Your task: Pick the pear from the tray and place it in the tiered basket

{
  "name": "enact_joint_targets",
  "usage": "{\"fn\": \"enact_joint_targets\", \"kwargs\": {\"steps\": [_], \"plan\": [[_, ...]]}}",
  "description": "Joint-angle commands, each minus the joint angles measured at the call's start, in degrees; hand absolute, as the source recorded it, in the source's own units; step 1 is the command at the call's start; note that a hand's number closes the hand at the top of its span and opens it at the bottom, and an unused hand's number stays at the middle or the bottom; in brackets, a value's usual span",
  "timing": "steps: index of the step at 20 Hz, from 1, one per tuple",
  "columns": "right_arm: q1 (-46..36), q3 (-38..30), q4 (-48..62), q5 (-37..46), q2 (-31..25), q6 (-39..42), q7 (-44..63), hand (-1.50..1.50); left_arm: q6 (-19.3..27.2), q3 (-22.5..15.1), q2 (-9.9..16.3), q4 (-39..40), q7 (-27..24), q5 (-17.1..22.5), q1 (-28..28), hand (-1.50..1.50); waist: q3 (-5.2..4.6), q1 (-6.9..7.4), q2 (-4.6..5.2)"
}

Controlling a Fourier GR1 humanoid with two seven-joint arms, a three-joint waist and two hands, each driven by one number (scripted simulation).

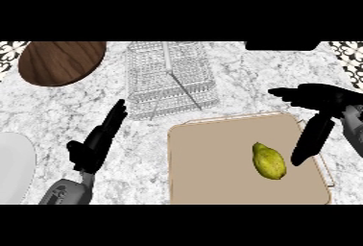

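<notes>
A yellow-green pear (269, 161) lies on the tan tray (212, 168), toward the tray's right side. My right hand (320, 111) hangs over the tray's right edge, open, thumb pointing down just to the right of the pear without touching it. The wire tiered basket (169, 79) stands behind the tray, at the middle of the counter. At the left my left hand (99, 139) rests open, fingers pointing up toward the basket's lower left corner.
A dark wooden oval board (60, 61) lies at the back left. A white plate (13, 166) shows at the left edge. A black object (282, 45) sits at the back right. Patterned tiles line both back corners.
</notes>
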Motion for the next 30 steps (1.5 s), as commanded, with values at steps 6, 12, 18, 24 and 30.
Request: {"fn": "enact_joint_targets", "kwargs": {"steps": [6,12,18,24,30], "plan": [[3.8,-1.4,-0.1,3.9,7.4,0.1,6.3,-1.50,-2.3,2.6,-1.1,0.9,1.0,-1.5,-0.4,0.00,0.02,-0.04,0.04],[12.3,-0.3,-1.3,11.5,7.1,-1.5,1.5,-1.50,-1.5,2.6,-2.4,-0.4,-1.4,-3.7,3.0,0.00,0.04,-0.14,-0.01],[15.1,-1.4,-0.8,14.8,10.6,0.2,1.3,-1.50,-4.9,5.2,-2.5,0.9,-0.5,-3.9,0.2,0.00,0.03,-0.18,0.01],[16.0,-3.3,0.6,18.9,13.7,2.7,-0.5,-1.50,-5.9,7.0,-3.4,0.6,0.5,-5.2,0.8,0.00,0.03,-0.16,0.00],[18.7,-4.7,1.5,22.9,16.8,2.8,-3.5,-1.50,-7.6,8.4,-3.6,-1.0,3.0,-5.2,0.1,0.00,0.03,-0.27,0.01]]}}
